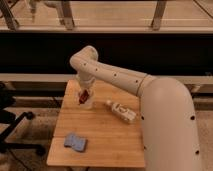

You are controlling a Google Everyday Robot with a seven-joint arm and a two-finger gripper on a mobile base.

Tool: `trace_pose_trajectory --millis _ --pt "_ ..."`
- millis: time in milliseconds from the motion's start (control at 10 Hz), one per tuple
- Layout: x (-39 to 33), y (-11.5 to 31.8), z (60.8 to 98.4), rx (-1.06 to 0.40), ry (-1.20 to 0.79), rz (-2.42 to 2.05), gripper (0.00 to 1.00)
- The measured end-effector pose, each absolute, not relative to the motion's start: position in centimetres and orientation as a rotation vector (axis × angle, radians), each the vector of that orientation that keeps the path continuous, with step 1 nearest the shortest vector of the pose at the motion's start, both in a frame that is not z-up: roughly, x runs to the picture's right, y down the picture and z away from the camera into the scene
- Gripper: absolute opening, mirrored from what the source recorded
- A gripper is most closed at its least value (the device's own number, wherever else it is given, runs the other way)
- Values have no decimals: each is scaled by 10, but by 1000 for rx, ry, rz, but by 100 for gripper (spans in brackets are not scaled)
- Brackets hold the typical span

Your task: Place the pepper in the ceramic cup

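Camera view, near to far. Closest, filling the lower right: bulky white rounded arm shell [167, 125], dotted with small dark holes, sweeping up and left across the wooden table [107, 145]. Near the front left corner of that pale square tabletop: small flat blue sponge-like pad [75, 142], well apart from everything else. Off the table's left edge, on the floor: black legs of a wheeled office chair [15, 130].

Further back, right of the table's middle: pale bottle with a white cap [121, 111], lying on its side, cap end pointing toward the left rear. Just left of it, near but not touching: small pale whitish ceramic cup [85, 103], upright, wider at the rim.

Directly over the cup's mouth: gripper [84, 95], pointing straight down from the elbow bend of the arm [86, 62]. Just opening on the small glossy red pepper [84, 95], tilted between the fingers, its lower end at about the rim of the cup; whether that tip sits inside the rim or just above it, hard to say from this angle.

Farthest back: dark horizontal band [40, 52] behind the table, then a bright floor beyond with metal posts [67, 14] standing on it.
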State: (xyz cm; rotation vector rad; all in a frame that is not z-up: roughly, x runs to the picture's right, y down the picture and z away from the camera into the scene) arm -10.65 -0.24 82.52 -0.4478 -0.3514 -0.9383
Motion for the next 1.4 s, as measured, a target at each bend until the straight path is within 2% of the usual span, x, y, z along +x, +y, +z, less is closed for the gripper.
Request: trace_pose_trajectory --millis 200,400,600,800,900,1100,1300,1400 --pt "-104 -3 827 -445 -348 -936 34" --pt "-103 -5 829 -440 -346 -932 34" --pt "-101 -6 830 -435 -344 -931 49" --pt "-99 -7 832 -431 -344 -931 58" --pt "-98 -9 832 -427 -344 -931 68" --pt "-95 -10 833 -424 -343 -928 78" --pt "-95 -12 832 -422 -343 -927 94" --pt "-94 -13 832 -421 -343 -928 95"
